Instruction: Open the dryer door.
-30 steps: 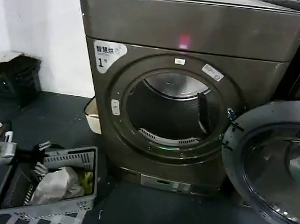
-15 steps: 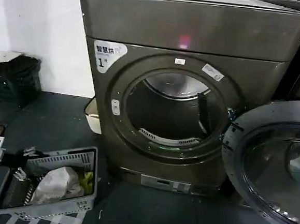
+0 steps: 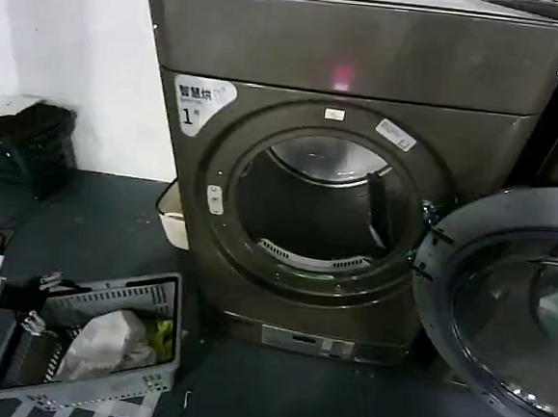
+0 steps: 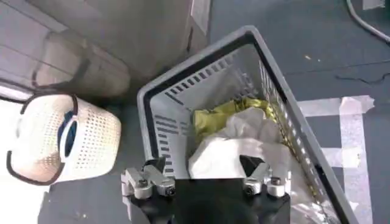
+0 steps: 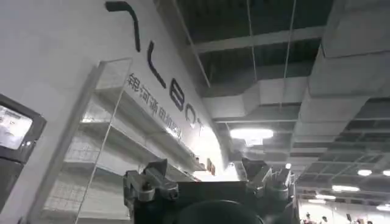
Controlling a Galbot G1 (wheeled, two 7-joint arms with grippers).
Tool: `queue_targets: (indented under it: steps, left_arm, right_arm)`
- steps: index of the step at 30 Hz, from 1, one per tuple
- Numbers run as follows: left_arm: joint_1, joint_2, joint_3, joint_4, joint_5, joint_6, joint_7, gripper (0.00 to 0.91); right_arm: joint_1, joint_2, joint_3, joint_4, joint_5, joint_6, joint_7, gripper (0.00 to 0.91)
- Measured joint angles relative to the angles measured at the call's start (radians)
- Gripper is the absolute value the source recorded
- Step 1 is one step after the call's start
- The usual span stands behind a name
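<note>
The left gripper (image 3: 45,292) hung low at the robot's left, fingers spread apart; the right gripper (image 5: 206,176) pointed upward, likewise spread.

Boxy bronze-grey brushed-metal dryer (image 3: 359,51), beside it a glossy chrome-rimmed dark glass porthole door (image 3: 508,304), grey slotted plastic basket (image 3: 161,301) holding crumpled white cloth (image 3: 104,342)

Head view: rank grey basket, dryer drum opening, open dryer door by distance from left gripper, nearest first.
From the left gripper:
1. Grey basket, directly below it on the floor.
2. Dryer drum opening, middle of the view.
3. Dryer door, swung open at far right.
</note>
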State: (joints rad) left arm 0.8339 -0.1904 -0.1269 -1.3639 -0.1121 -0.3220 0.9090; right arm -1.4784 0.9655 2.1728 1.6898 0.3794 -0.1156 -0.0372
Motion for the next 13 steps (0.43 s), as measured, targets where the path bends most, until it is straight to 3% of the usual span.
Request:
queue_targets:
  steps: [13]
  left_arm:
    - [-0.001,0.000,-0.002,0.004,0.012,-0.001,0.013,0.907]
  right_arm:
    - [0.000,-0.001,-0.001,0.000,0.000,0.000,0.000,0.907]
